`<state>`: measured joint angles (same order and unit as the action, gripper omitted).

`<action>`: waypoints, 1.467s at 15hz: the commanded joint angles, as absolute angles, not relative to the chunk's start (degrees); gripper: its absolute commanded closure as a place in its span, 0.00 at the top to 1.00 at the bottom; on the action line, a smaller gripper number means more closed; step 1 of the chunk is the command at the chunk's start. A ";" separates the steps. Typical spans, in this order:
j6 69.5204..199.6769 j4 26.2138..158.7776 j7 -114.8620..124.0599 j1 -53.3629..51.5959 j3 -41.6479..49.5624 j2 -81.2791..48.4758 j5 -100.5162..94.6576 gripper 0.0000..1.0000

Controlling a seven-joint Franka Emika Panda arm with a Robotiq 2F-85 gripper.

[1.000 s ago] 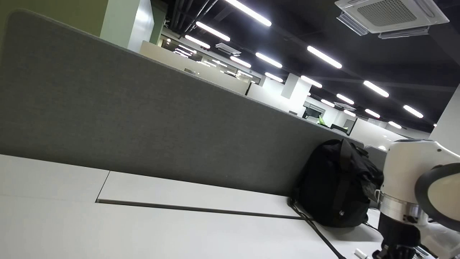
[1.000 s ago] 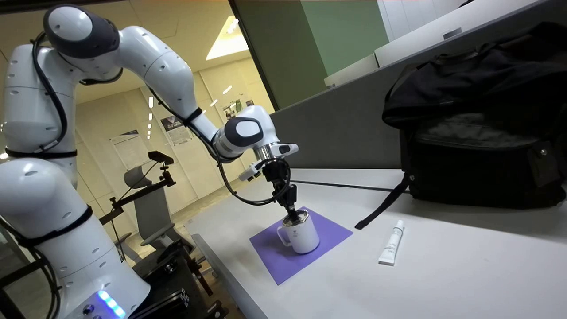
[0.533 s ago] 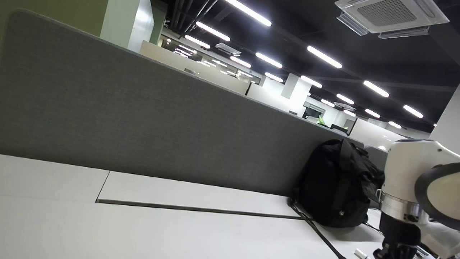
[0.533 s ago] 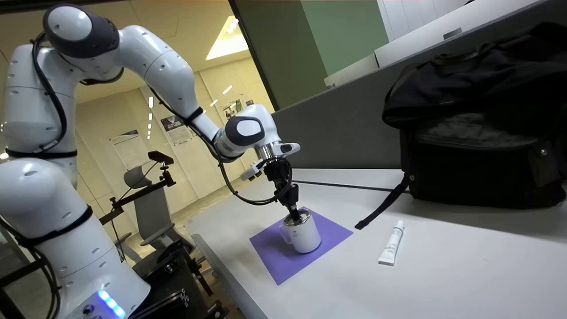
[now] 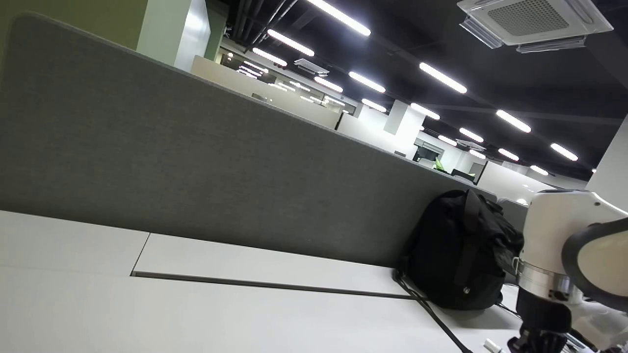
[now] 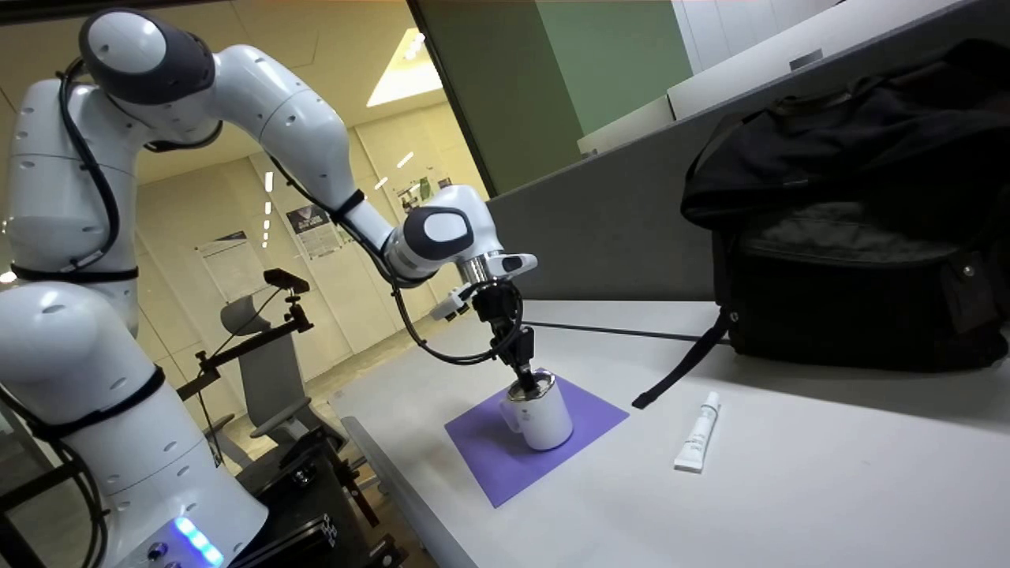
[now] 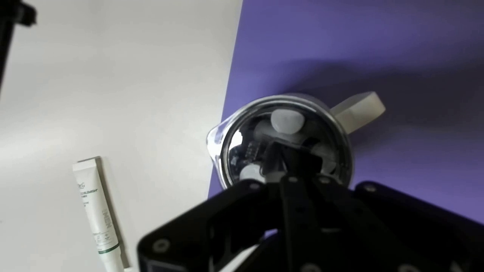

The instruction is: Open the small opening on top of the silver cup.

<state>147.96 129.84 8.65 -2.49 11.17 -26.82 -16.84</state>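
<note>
The cup is a white mug (image 6: 546,422) with a handle and a shiny, silver-looking lid (image 6: 544,382). It stands upright on a purple sheet (image 6: 493,473). In the wrist view the round lid (image 7: 242,149) has a clear rim, a pointed spout on the left and pale round patches; the white handle (image 7: 357,111) points upper right. My gripper (image 6: 527,385) points down at the lid with its fingertips at the lid's top. In the wrist view the gripper (image 7: 293,158) has its fingers together over the lid's middle. The fingers cover part of the lid, and the small opening cannot be made out.
A white tube (image 6: 697,434) lies on the white table (image 6: 828,473) beside the sheet. A black backpack (image 6: 860,300) stands near the grey partition (image 6: 607,244), its strap (image 6: 682,367) trailing on the table.
My gripper has shifted slightly to the right in an exterior view. The mug has shifted slightly right with it, and its handle has turned a little.
</note>
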 commanded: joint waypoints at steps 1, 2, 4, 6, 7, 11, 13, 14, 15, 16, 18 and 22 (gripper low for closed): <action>149.97 129.32 6.52 0.62 9.40 -29.78 -13.56 0.00; 150.54 129.77 5.73 1.35 8.87 -29.46 -12.26 0.00; 151.93 130.98 2.89 4.00 6.92 -28.43 -7.84 0.00; 153.17 131.88 -0.66 7.03 4.85 -27.73 -2.68 0.00; 154.07 132.50 -2.62 8.71 3.67 -27.42 0.23 0.00; 158.91 134.74 -11.86 15.61 -1.88 -26.75 11.98 0.00; 161.29 135.48 -17.26 19.19 -5.28 -26.95 17.73 0.00; 162.04 135.65 -20.03 20.99 -7.07 -27.14 20.42 0.00; 162.46 135.64 -22.74 22.70 -8.84 -27.41 22.87 0.00; 162.14 135.33 -25.54 24.65 -10.92 -27.76 25.68 0.00; 161.40 134.63 -30.37 27.65 -14.11 -28.32 30.29 0.00; 161.02 134.87 -33.94 28.57 -14.59 -27.77 33.02 0.00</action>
<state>159.85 135.82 -31.25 27.90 -14.18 -24.91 31.46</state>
